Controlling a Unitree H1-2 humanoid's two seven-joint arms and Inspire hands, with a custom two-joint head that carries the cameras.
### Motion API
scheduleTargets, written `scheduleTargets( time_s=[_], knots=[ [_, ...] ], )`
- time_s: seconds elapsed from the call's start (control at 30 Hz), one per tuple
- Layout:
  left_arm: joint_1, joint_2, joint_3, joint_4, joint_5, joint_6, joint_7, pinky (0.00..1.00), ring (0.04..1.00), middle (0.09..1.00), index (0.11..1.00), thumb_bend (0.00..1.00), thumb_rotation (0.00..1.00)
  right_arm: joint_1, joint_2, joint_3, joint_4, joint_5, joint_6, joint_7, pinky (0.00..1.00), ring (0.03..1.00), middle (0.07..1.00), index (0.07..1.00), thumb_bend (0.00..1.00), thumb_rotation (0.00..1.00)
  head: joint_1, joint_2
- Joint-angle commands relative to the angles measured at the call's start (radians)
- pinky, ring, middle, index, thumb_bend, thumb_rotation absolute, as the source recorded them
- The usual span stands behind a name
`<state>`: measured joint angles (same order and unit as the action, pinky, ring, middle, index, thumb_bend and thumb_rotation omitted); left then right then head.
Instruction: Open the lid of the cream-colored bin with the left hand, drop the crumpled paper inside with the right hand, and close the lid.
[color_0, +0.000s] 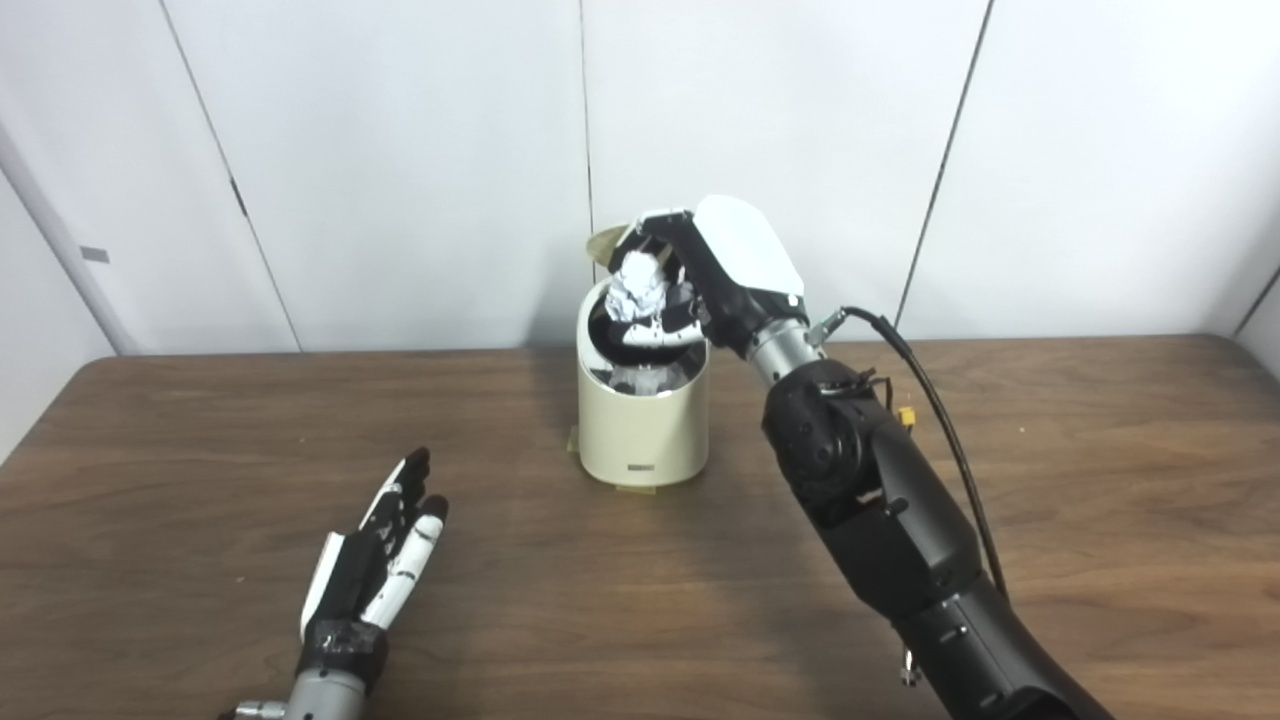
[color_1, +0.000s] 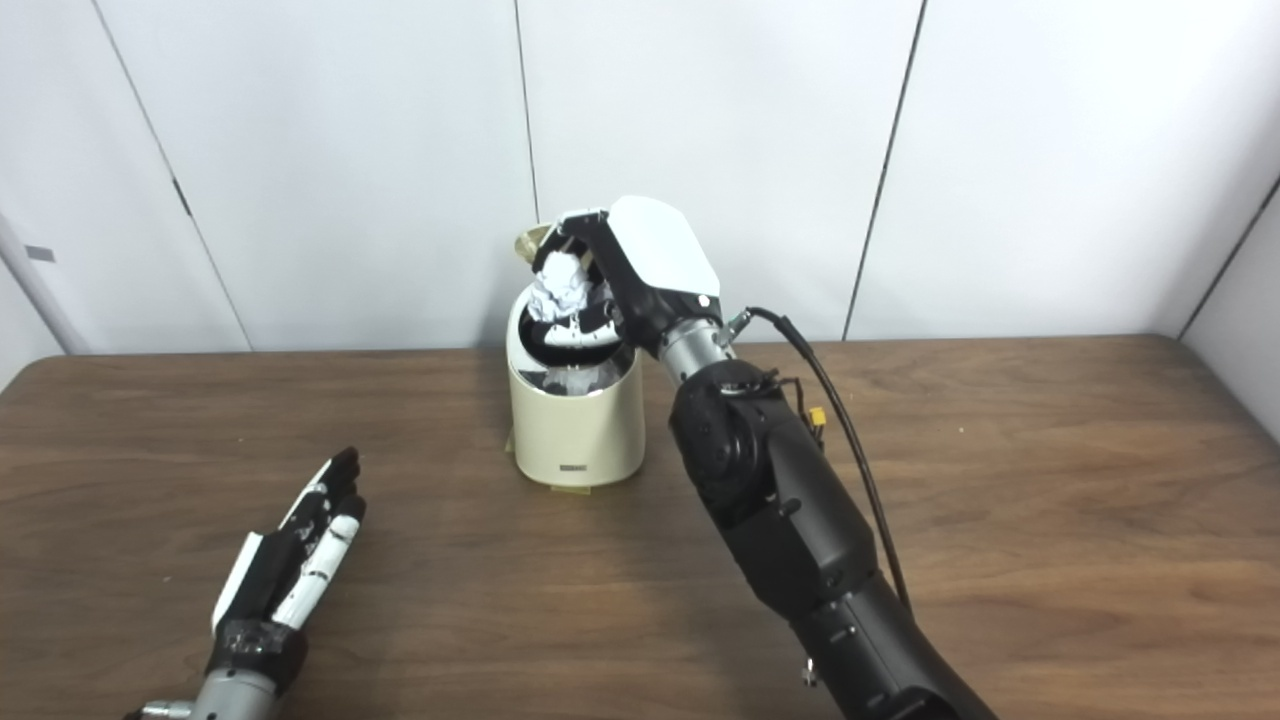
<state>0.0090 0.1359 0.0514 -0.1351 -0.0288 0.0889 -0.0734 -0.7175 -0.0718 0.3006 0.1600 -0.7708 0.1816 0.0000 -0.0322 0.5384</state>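
Left eye view: right robot hand (color_0: 690, 270) hangs over the open cream bin (color_0: 645, 420), fingers curled around the crumpled paper (color_0: 636, 283). Its lid (color_0: 603, 242) stands tipped up behind. Left robot hand (color_0: 375, 560) hovers spread, empty, above the desk (color_0: 1100, 480), well apart.

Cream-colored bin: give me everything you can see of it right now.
The cream-colored bin is a small upright cylinder, smooth like plastic or painted metal, with a small label low on its front. It stands on the wooden table near the back wall. Its lid is tipped up behind the opening, only an edge showing. The inside looks dark with something pale in it. The right hand holds the crumpled paper just over the open mouth; contact with the rim is unclear.
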Motion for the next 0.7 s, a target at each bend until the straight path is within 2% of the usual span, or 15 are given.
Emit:
scheduleTargets(
  time_s=[0.0,0.17,0.33,0.67],
  knots=[
    [-0.006,-0.004,-0.005,0.0,-0.007,-0.002,-0.004,1.0,1.0,0.991,1.0,0.52,0.67,-0.05,0.006,-0.01,-0.01,0.005,-0.022,-0.041,0.29,0.387,0.505,0.525,0.49,0.0,-0.001,0.0],
    [-0.01,-0.011,-0.005,-0.012,-0.002,0.009,0.005,1.0,1.0,0.99,1.0,0.5,0.68,-0.046,0.01,-0.012,0.044,0.02,-0.041,-0.086,0.29,0.39,0.505,0.523,0.49,0.0,0.001,0.0],
    [-0.016,-0.011,-0.001,-0.016,0.005,0.005,0.01,1.0,1.0,0.981,1.0,0.48,0.68,-0.043,0.005,-0.005,0.066,0.03,-0.045,-0.096,0.29,0.39,0.507,0.518,0.49,0.0,-0.002,0.003],
    [-0.019,-0.004,0.002,-0.016,0.006,0.002,0.008,1.0,1.0,0.977,1.0,0.5,0.68,-0.035,0.006,0.01,0.055,0.055,-0.029,-0.064,0.33,0.4,0.503,0.536,0.5,0.0,-0.01,0.01]
  ],
)
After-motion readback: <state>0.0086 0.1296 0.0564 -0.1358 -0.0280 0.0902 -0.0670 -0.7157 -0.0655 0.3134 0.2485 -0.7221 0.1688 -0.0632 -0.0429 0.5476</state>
